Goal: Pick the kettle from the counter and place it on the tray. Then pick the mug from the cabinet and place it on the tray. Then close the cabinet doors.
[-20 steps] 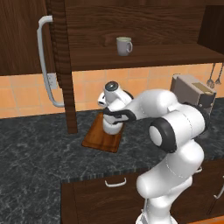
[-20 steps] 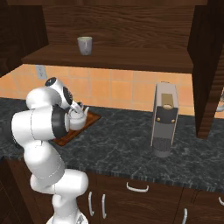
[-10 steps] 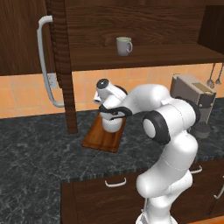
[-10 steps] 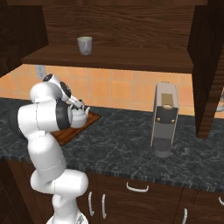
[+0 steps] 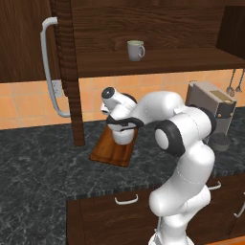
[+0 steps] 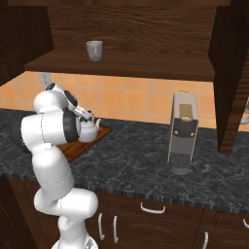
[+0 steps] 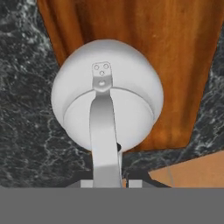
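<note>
Kettle sits over the tray, its white round body seen from above in the hand view with the arched handle running down toward the camera between the fingers. The gripper is closed around that handle; whether the kettle's base already touches the wood or hangs just above it cannot be told. In the hand view the kettle lies toward one end of the tray, partly over its edge and the dark stone beside it, with a long stretch of bare board beyond.

Around the tray the counter is dark marbled stone, open toward the front edge. Just left of the tray in the left base view stands the open cabinet door with its long silver bar handle, its lower end close to the tray's near corner. Above, the mug stands upright on the cabinet shelf, well apart from the arm. A boxy grey-brown appliance stands on the counter well to the right, and the other door hangs open beyond it. Drawers with curved silver handles run below the counter edge.
</note>
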Motion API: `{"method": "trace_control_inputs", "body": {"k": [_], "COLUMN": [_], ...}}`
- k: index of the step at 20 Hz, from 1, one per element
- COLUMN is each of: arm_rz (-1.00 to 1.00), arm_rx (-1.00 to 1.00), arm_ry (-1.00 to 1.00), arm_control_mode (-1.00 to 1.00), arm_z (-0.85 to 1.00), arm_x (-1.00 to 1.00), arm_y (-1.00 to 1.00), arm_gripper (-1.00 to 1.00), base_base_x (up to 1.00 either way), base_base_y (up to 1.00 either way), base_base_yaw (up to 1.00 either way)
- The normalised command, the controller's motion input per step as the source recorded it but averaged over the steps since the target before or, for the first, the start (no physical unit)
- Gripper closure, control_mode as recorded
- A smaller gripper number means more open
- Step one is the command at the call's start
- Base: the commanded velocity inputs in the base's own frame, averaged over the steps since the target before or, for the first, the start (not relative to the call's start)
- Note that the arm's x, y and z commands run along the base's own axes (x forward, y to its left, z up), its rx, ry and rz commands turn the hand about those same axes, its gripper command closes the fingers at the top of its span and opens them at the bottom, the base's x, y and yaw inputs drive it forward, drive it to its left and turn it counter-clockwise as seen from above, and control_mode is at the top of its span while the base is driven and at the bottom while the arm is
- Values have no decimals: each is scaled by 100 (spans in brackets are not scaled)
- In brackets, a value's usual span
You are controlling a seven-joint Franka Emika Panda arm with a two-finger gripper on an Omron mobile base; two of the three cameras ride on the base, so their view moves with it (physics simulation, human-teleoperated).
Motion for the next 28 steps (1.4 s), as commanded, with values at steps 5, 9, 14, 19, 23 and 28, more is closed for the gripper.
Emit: {"method": "trace_control_inputs", "body": {"k": [5, 9, 14, 19, 23, 28], "arm_rz": [0, 0, 0, 0, 0, 1], "arm_rx": [0, 0, 0, 0, 1, 4], "arm_ry": [-1, -6, -7, -9, -6, -7], "arm_control_mode": [-100, -100, -100, -100, -100, -100], "arm_z": [-25, -21, -16, 2, 21, 64], "arm_x": [0, -14, -31, -18, -38, -39], "arm_y": [0, 0, 3, 6, 4, 1], "arm_gripper": [-100, -100, -100, -100, -100, -100], "base_base_x": [0, 0, 0, 0, 0, 0], "base_base_y": [0, 0, 0, 0, 0, 0], "base_base_yaw": [0, 0, 0, 0, 0, 0]}}
